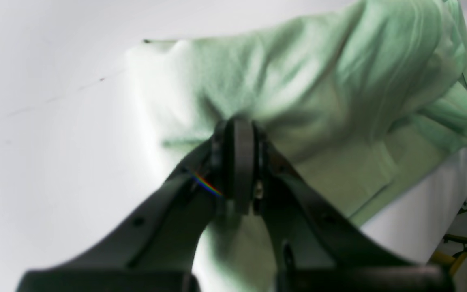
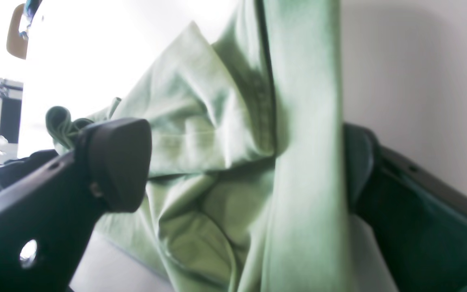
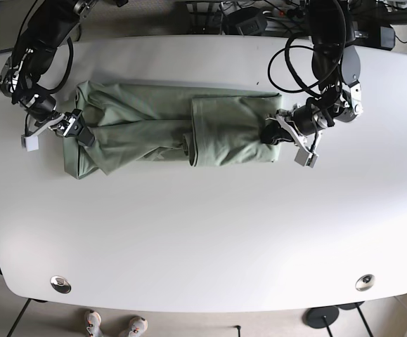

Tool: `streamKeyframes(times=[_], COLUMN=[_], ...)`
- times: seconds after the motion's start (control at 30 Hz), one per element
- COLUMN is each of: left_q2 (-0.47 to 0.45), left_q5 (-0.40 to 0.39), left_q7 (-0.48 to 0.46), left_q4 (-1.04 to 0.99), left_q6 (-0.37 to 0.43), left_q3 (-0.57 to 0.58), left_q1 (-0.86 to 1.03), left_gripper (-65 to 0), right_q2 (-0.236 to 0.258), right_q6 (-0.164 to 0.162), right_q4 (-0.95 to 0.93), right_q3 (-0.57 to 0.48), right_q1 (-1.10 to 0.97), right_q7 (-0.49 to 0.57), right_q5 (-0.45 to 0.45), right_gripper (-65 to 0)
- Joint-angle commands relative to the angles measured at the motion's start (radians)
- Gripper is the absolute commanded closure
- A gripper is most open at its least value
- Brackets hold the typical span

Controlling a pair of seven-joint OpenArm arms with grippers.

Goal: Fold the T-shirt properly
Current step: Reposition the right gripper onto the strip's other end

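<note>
Left gripper (image 1: 239, 162): jaws were found pressed together on a pinch of T-shirt (image 3: 161, 130) edge.
Right gripper (image 2: 241, 170): jaws were found spread, cloth lying between them.
Garment position: stretched between both grippers on the table (image 3: 203, 232).
Recommended handling: both ends should be lifted evenly, tension kept.

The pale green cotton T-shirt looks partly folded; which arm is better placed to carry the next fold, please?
Probably left: the left hand is shut on the pale green cotton T-shirt at its folded end, while the right hand is open, straddling the cloth.
</note>
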Motion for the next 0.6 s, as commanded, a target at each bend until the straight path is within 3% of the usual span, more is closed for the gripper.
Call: streamKeyframes(times=[0.03, 0.23, 0.3, 0.43, 0.6], left_q2=[-0.008, -0.008, -0.008, -0.008, -0.005], left_q5=[0.006, 0.006, 0.006, 0.006, 0.009], left_q7=[0.004, 0.004, 0.004, 0.004, 0.006], left_q4=[0.014, 0.014, 0.014, 0.014, 0.010], left_q6=[-0.002, -0.002, -0.002, -0.002, -0.002], left_q3=[0.001, 0.001, 0.001, 0.002, 0.002], left_q1=[-0.008, -0.005, -0.004, -0.004, -0.008], left_gripper=[-1.1, -1.1, -1.1, -1.1, -1.1], right_q2=[0.000, -0.003, 0.003, 0.008, -0.014], right_q6=[-0.004, -0.005, -0.005, -0.007, -0.007], right_q4=[0.010, 0.005, 0.005, 0.007, 0.206], right_q3=[-0.048, -0.058, -0.060, -0.068, -0.095], right_q1=[0.005, 0.005, 0.008, 0.014, -0.013], right_q7=[-0.016, 0.031, 0.045, 0.068, 0.064], right_q5=[-0.020, -0.022, -0.022, -0.031, -0.123], right_gripper=[-62.1, -60.7, -45.3, -2.4, -1.7])
